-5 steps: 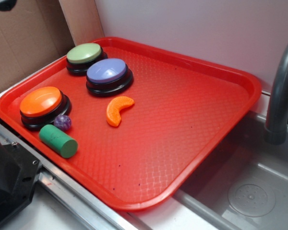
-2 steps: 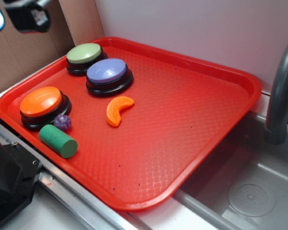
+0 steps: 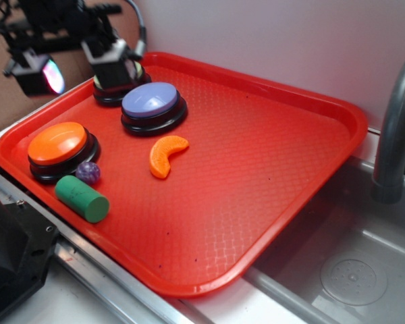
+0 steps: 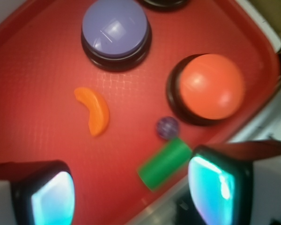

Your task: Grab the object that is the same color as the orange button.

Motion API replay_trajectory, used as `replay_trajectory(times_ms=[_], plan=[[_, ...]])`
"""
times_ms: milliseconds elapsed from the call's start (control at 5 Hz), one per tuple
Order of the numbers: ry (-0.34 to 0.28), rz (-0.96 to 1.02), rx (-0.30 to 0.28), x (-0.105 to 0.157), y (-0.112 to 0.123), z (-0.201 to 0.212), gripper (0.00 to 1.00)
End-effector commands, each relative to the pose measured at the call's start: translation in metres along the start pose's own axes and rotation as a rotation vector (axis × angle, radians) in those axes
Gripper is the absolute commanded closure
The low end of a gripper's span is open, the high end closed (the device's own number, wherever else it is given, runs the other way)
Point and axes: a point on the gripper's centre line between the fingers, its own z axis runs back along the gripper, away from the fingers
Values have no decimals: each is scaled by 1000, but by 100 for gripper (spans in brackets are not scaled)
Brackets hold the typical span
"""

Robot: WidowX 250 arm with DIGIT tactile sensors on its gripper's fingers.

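The object, a small orange crescent segment [image 3: 167, 155] [image 4: 94, 111], lies on the red tray [image 3: 270, 169] just in front of the purple-blue button. The orange button [image 3: 57, 143] [image 4: 210, 86] sits on its black base at the tray's left edge. My gripper [image 3: 77, 71] [image 4: 133, 197] hangs open above the tray's far left corner, well apart from the segment. Its two black fingers [image 4: 47, 197] with glowing pads are spread wide with nothing between them.
A purple-blue button [image 3: 150, 101] [image 4: 114, 28] stands behind the segment. The green button [image 3: 111, 93] is mostly hidden behind my gripper. A green cylinder [image 3: 83, 198] [image 4: 165, 162] and a small purple ball [image 3: 88, 172] [image 4: 168, 127] lie by the orange button. A sink [image 3: 351, 270] and faucet [image 3: 395, 135] are on the right.
My gripper has come down and to the right from the top left corner and now covers the green button. Nothing on the tray has moved.
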Motion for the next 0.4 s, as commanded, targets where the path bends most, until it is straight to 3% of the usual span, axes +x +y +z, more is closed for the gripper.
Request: replay_trajectory(times_ms=[0, 200], plan=[[-90, -7, -3, 18, -16, -53, 0], [-125, 4, 8, 22, -21, -75, 0]])
